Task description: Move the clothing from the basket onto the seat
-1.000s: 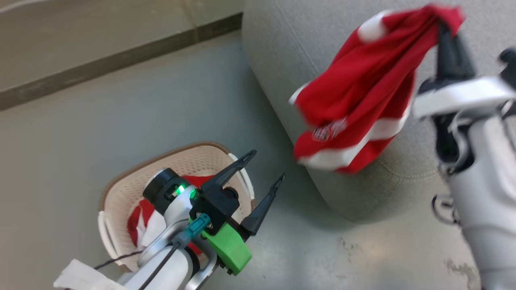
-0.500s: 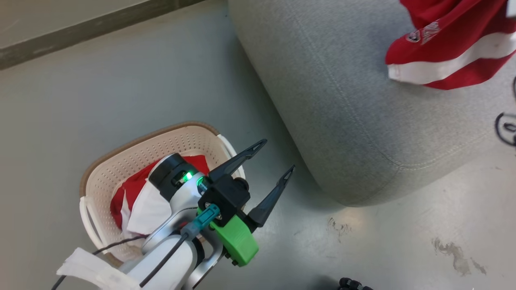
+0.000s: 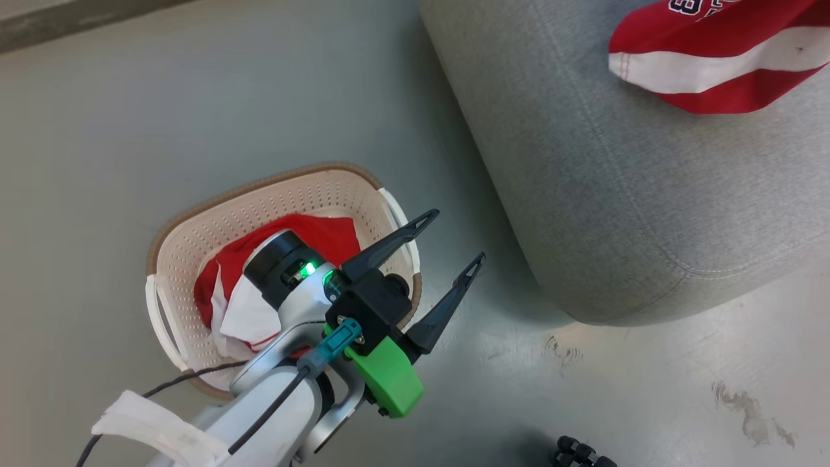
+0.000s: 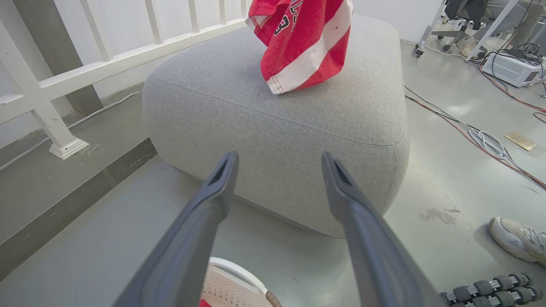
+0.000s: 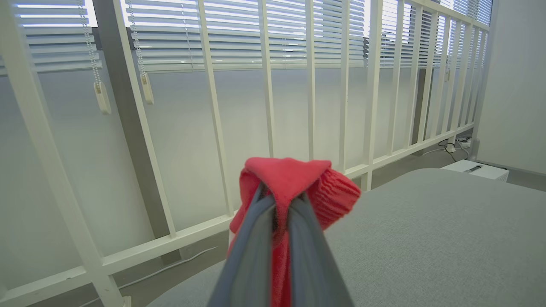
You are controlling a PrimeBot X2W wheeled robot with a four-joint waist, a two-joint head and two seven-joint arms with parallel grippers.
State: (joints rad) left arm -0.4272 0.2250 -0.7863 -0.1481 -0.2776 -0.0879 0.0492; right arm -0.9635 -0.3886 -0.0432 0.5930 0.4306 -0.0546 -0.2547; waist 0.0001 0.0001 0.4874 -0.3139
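1. Two red sports pieces show. One red garment (image 3: 713,58) with a broad white stripe hangs over the top of the grey seat (image 3: 616,194); whether its lower hem touches the fabric cannot be told.
2. Writing: in the left wrist view the red garment (image 4: 307,42) bears dark, white-edged lettering. One character reads like a 3, and the letters above it are folded and cut off, so they cannot be read. In the head view the same lettering runs off the top edge and cannot be read.
3. Right gripper (image 5: 279,196): its two fingers are clenched on a bunched fold of the red garment (image 5: 290,179), which humps over their tips, with the seat (image 5: 426,238) beneath and a white railing (image 5: 213,128) and blinds behind.
4. Left gripper (image 3: 458,235): fingers spread wide with nothing between them. It hovers by the right rim of the basket (image 3: 194,259), pointing towards the seat (image 4: 298,128).
5. A second garment (image 3: 324,237), red with a large white panel, lies crumpled inside the cream perforated basket, partly hidden by the left wrist. No writing on it can be made out.
6. The basket stands on the grey floor (image 3: 130,130), near the seat but apart from it. Its rim also shows at the bottom of the left wrist view (image 4: 230,281).
7. A pale shoe (image 4: 518,241) and loose cables (image 4: 486,140) lie on the floor right of the seat in the left wrist view.
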